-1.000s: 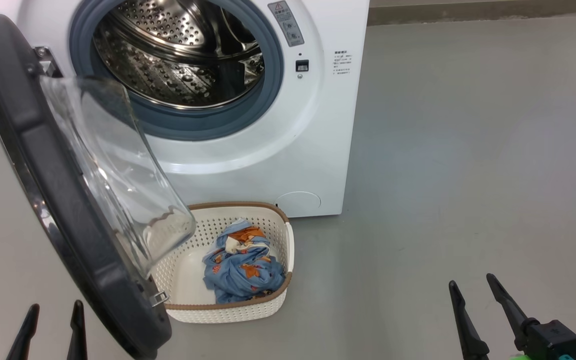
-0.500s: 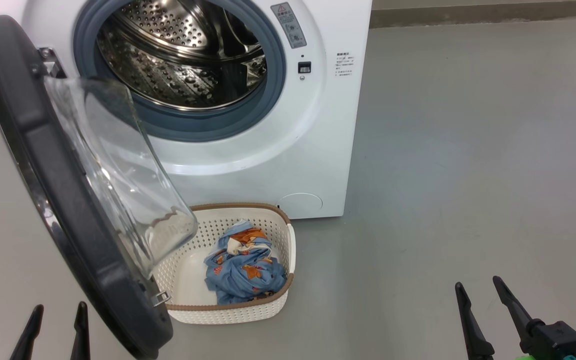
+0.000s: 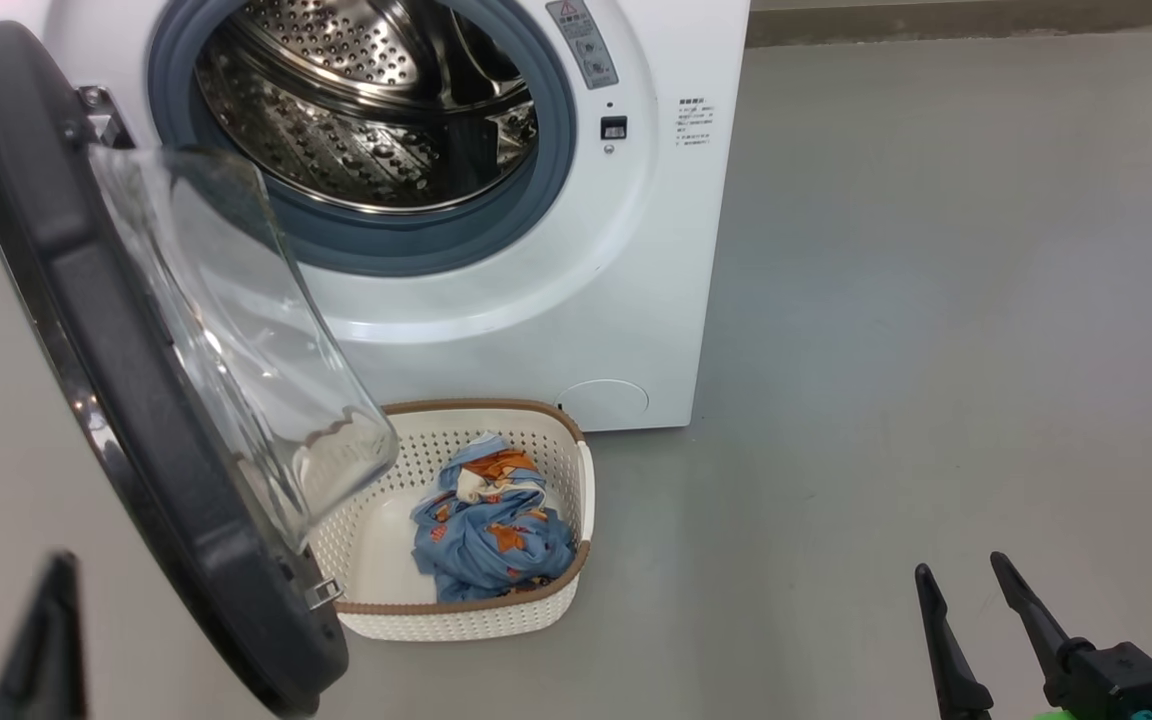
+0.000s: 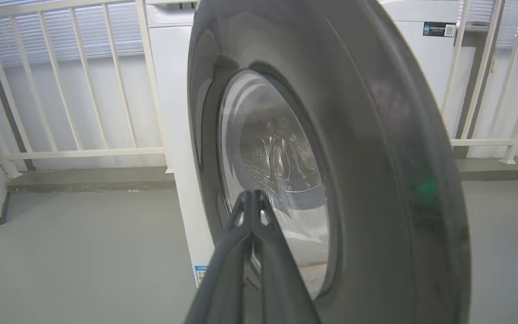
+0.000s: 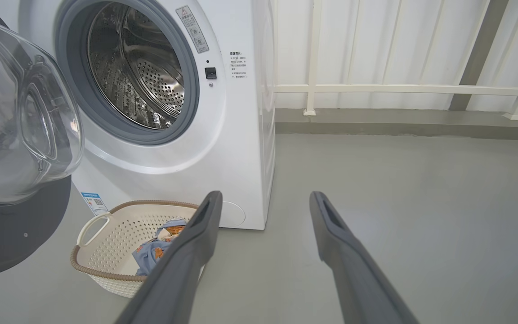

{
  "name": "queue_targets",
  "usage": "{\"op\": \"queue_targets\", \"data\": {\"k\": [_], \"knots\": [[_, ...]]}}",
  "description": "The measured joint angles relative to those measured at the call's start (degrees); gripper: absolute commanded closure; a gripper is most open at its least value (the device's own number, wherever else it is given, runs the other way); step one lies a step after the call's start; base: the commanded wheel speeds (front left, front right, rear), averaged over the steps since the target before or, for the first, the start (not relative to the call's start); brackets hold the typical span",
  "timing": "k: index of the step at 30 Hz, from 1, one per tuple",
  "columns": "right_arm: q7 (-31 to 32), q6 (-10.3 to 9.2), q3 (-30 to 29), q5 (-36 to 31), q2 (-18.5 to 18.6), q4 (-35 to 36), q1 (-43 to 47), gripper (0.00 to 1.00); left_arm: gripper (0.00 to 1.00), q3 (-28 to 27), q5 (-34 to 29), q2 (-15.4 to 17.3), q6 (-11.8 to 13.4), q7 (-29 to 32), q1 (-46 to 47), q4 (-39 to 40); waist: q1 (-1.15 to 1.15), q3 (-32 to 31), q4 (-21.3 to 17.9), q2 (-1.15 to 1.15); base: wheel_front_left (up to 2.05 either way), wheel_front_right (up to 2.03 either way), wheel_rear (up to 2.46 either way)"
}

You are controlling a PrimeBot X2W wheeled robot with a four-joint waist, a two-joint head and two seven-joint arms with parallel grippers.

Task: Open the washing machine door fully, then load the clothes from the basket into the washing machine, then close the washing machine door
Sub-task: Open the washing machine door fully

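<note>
the left gripper (image 3: 44, 640), whose two fingers stood apart half a second ago, now has them pressed together on nothing. the right gripper (image 3: 958, 566) is unchanged, its fingers spread and empty above bare floor (image 3: 936, 350). just ahead of the left fingertips is the glossy outer face of the washing machine door (image 4: 376, 135); whether they touch it cannot be told. the door hangs partly open, edge-on between the two grippers, so the closing probably makes one blunt point to push it wider. the first step looks unfinished. ahead and left of the right gripper, past the door's lower rim, sits the basket (image 3: 456, 620), with the clothes (image 3: 491, 535) bundled on its right side. farthest is the washing machine (image 3: 636, 250), its drum (image 3: 366, 110) empty. counted: two grippers, one door, one basket, one bundle of clothes, one machine.
</note>
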State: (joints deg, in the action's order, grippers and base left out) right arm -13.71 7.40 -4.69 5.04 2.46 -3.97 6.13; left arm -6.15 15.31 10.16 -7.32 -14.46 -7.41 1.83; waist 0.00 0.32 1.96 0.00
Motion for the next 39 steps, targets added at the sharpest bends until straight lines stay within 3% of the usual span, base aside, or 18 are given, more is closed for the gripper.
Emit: {"op": "queue_targets", "data": {"k": [5, 9, 13, 18, 22, 29, 39], "knots": [[-0.01, 0.0, 0.01, 0.57, -0.03, -0.03, -0.01, 0.0, 1.0, -4.48, -0.01, -0.13, 0.0, -0.04, 3.46, 9.79, 0.0, 0.27, 0.15, 0.0, 0.0, 0.0, 0.0], [-0.01, 0.0, 0.02, 0.57, -0.04, -0.09, -0.01, 0.0, 1.0, -4.26, 0.0, 0.26, 0.0, -0.09, 5.5, 17.46, 0.0, 0.43, 0.1, 0.0, 0.0, 0.0, 0.0], [-0.02, 0.0, -0.04, 0.58, -0.05, -0.24, -0.02, 0.0, 1.0, -0.53, 1.04, 0.96, 0.0, -0.32, 5.95, 23.14, 0.0, 0.46, 0.13, 0.0, 0.0, 0.0, 0.0], [-0.03, 0.0, -0.08, 0.59, -0.05, -0.54, -0.02, 0.0, 1.0, 9.46, 1.63, 3.46, 0.0, -0.33, 5.89, 27.5, 0.0, 0.4, 0.29, 0.0, 0.0, 0.0, 0.0], [-0.03, 0.0, -0.08, 0.58, -0.05, -0.7, -0.02, 0.0, 1.0, 17.74, 1.51, 5.24, 0.0, -0.33, 5.04, 27.86, 0.0, 0.42, 0.33, 0.0, 0.0, 0.0, 0.0], [-0.05, 0.0, 0.03, 0.58, -0.07, -1.02, -0.02, 0.0, 1.0, 25.93, 1.49, 7.04, 0.0, -0.32, 3.76, 25.95, 0.0, 0.35, 0.65, 0.0, 0.0, 0.0, 0.0], [-0.36, 0.0, 0.21, 0.59, -0.07, -1.7, -0.02, 0.0, 1.0, 31.63, 2.13, 8.31, 0.0, -0.32, 2.82, 17.94, 0.0, 0.2, 1.15, 0.0, 0.0, 0.0, 0.0]]}}
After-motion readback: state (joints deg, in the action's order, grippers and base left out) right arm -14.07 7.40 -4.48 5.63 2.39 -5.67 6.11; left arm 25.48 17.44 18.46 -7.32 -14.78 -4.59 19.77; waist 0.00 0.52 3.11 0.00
